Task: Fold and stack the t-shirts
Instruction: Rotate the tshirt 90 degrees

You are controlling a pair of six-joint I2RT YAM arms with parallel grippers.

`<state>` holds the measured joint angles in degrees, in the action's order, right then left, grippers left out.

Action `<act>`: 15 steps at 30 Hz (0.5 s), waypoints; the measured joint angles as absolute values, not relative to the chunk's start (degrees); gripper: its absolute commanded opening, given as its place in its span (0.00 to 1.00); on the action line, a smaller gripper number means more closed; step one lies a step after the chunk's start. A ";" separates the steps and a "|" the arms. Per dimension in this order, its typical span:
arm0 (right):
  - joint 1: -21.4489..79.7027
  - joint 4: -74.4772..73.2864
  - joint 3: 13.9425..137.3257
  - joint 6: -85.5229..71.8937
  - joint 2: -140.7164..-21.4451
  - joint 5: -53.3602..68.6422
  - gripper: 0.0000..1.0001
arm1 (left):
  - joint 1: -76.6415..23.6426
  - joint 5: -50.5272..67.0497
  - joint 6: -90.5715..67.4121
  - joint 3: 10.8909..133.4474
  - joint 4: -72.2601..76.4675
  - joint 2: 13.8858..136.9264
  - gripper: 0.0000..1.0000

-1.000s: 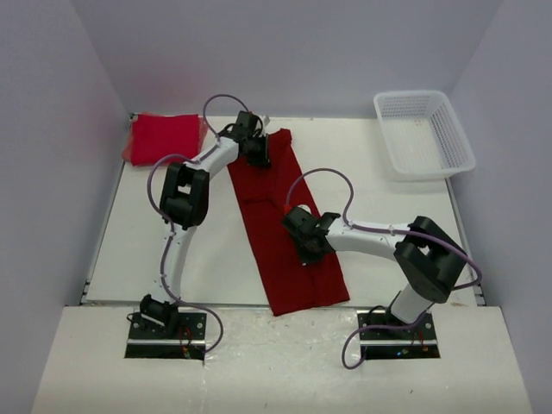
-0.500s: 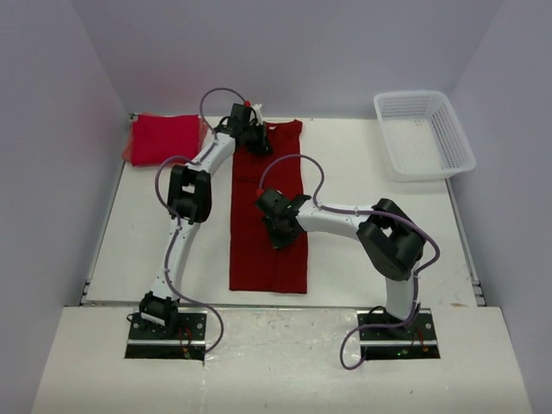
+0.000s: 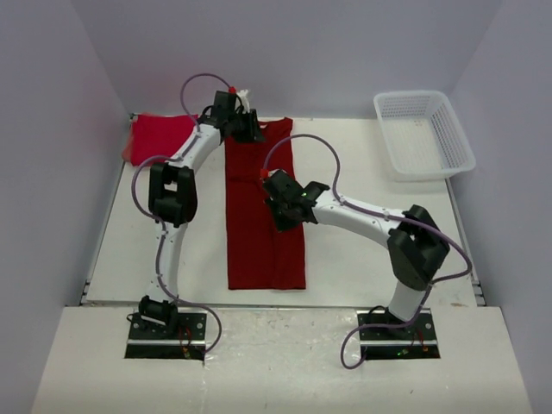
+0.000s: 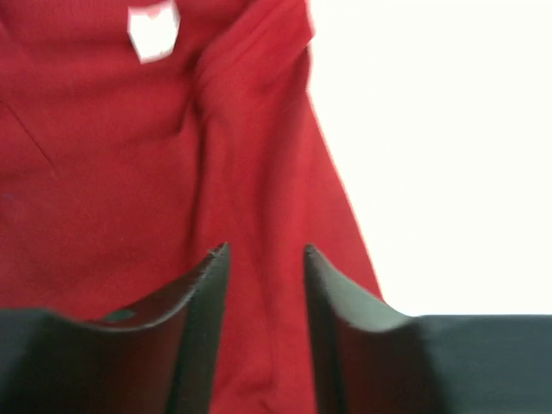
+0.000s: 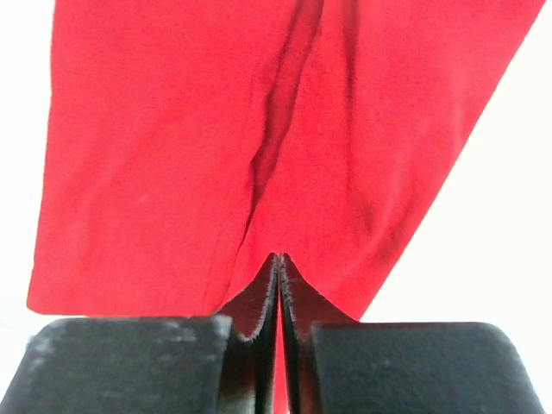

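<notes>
One crimson t-shirt lies left of centre on the table as a long, fairly smooth strip folded lengthwise. I judge a crosswise fold comes next, then stacking on the bright red t-shirt folded at the far left corner. My right gripper hovers shut and empty above the strip at mid-length, while the left gripper is above the collar, fingers parted with nothing between them.

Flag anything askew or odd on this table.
Nothing spilled or damaged. The crimson t-shirt lies as a straight strip; only a raised crease runs below the right gripper. The left gripper is open over its collar end.
</notes>
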<state>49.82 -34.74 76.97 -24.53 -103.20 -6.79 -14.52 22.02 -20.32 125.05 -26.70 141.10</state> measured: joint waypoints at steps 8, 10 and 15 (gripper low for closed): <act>45.54 -35.29 69.10 -26.15 -85.30 -7.09 0.57 | -14.87 20.95 -20.14 126.56 -27.33 129.99 0.44; 41.78 -33.56 64.05 -27.20 -80.71 -5.21 0.57 | -15.16 18.70 -20.58 121.99 -27.22 126.10 0.38; 36.18 -29.06 49.28 -30.35 -72.51 2.28 0.59 | -16.47 14.04 -25.65 92.18 -23.03 108.09 0.39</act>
